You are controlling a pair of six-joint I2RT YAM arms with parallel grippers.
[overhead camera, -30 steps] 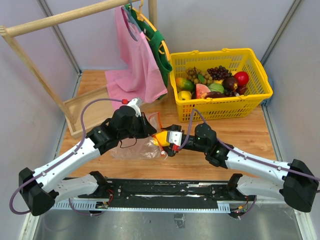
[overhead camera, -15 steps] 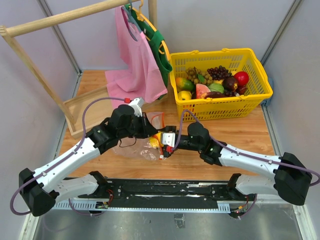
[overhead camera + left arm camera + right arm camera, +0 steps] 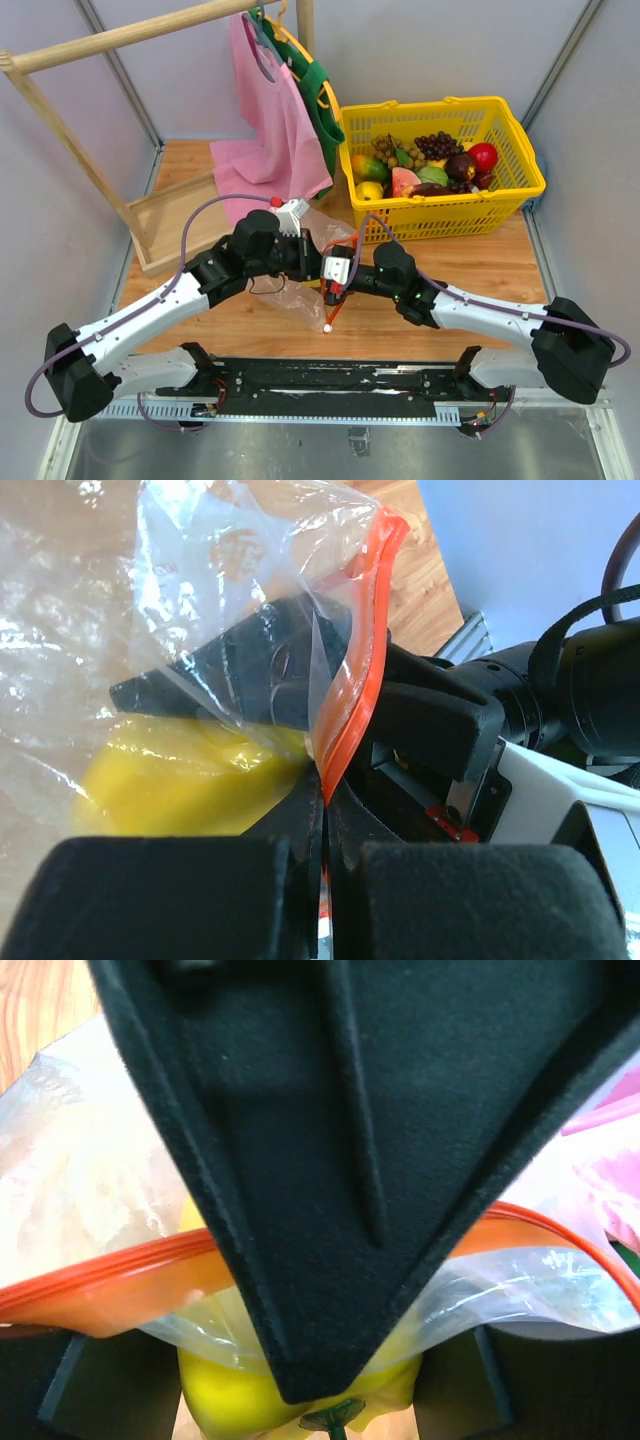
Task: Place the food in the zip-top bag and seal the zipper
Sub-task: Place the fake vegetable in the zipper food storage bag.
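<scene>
The clear zip-top bag (image 3: 292, 296) is held up off the table between the two arms. My left gripper (image 3: 312, 256) is shut on its red-orange zipper strip (image 3: 360, 650), the jaws pinched together on it in the left wrist view (image 3: 325, 815). My right gripper (image 3: 336, 272) grips the yellow pepper (image 3: 250, 1410) and has it at the bag mouth, with the strip (image 3: 100, 1280) lying across it. The pepper shows through the plastic in the left wrist view (image 3: 170, 790). The strip's loose end hangs down with the white slider (image 3: 327, 326).
A yellow basket (image 3: 440, 215) with grapes and other toy fruit stands at the back right. Pink (image 3: 270, 130) and green (image 3: 322, 110) clothes hang from a wooden rack (image 3: 100, 40), whose base tray (image 3: 170, 225) lies at the left.
My left gripper has lifted the bag's zipper edge up and to the right. My right gripper has moved only a little, with the pepper still at the bag mouth. The slider end now dangles.
</scene>
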